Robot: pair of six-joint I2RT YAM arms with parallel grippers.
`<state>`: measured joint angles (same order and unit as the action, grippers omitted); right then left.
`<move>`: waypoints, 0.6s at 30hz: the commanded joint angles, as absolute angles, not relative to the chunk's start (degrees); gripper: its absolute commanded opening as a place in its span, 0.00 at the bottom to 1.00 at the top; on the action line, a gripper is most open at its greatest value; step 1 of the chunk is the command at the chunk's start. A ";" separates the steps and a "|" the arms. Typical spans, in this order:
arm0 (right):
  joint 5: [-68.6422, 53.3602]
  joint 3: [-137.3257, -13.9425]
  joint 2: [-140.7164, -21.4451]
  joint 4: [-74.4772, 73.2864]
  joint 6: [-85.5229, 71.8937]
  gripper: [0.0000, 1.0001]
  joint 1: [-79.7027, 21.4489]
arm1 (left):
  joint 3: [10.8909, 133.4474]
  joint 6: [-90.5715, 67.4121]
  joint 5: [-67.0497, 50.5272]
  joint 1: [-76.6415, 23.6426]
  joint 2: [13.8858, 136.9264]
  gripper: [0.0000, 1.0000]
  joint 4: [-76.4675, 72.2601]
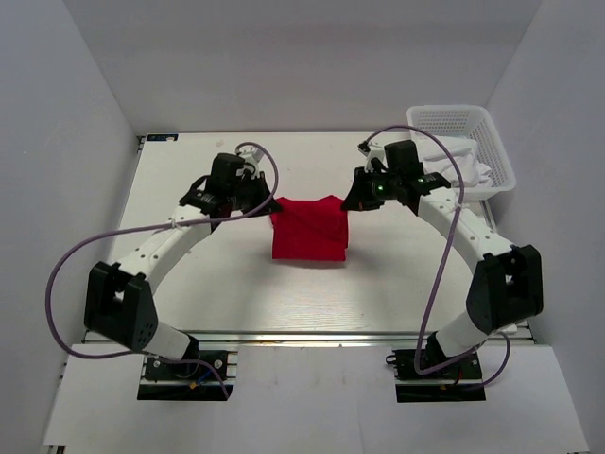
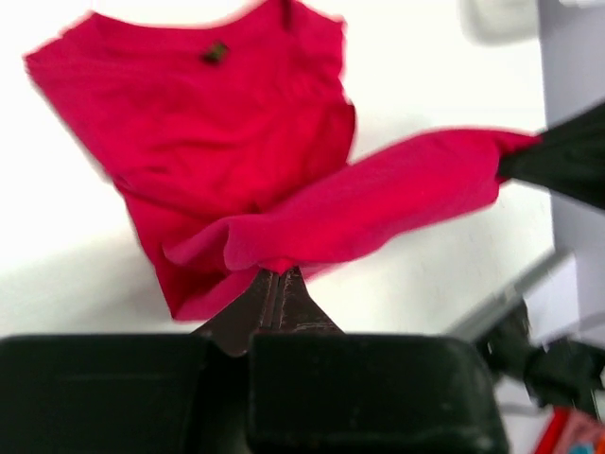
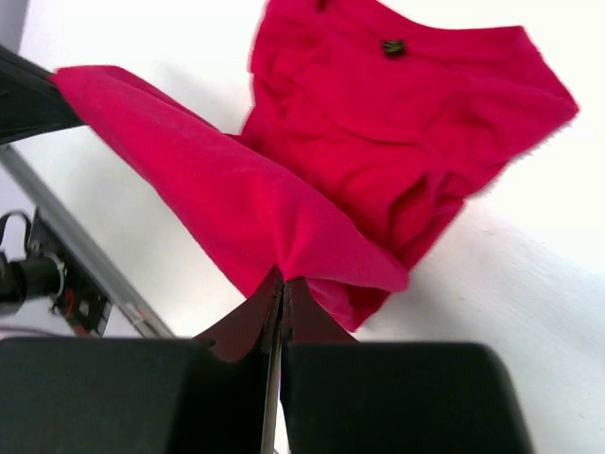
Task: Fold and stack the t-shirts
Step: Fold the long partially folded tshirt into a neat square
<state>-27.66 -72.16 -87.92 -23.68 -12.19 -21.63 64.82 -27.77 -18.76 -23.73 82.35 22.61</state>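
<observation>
A bright red t-shirt (image 1: 310, 230) lies partly folded on the middle of the white table. My left gripper (image 1: 267, 204) is shut on its far left corner, and my right gripper (image 1: 346, 202) is shut on its far right corner. Between them the far edge is lifted and stretched taut. In the left wrist view the shut jaws (image 2: 276, 274) pinch a red fold (image 2: 359, 203), with the rest of the shirt (image 2: 217, 142) lying beyond. In the right wrist view the shut jaws (image 3: 284, 282) pinch the red cloth (image 3: 236, 203) the same way.
A white mesh basket (image 1: 492, 142) with white cloth (image 1: 460, 165) in it stands at the table's far right corner, behind my right arm. White walls close in the table on three sides.
</observation>
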 commanded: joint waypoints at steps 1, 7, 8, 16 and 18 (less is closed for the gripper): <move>-23.30 -76.02 -90.87 -22.41 -14.50 0.00 -20.04 | 71.26 -28.30 -10.65 -22.94 85.06 0.00 22.67; -25.13 -79.71 -98.52 -19.87 -14.85 0.00 -17.50 | 79.61 -27.77 -6.42 -22.41 96.74 0.00 25.22; -25.57 -80.24 -100.35 -19.95 -14.94 0.00 -17.23 | 80.76 -27.08 -5.63 -21.80 98.16 0.00 25.22; -24.26 -85.87 -110.38 -18.90 -17.75 0.00 -13.89 | 95.17 -22.60 -6.67 -20.74 113.36 0.00 25.93; -23.12 -86.13 -111.79 -18.46 -17.58 0.00 -13.01 | 99.29 -21.88 -8.08 -20.21 116.53 0.00 25.93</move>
<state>-25.58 -83.59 -110.85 -19.22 -16.80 -14.68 93.62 -24.69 -8.19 -21.56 115.48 25.74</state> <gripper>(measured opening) 0.011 0.009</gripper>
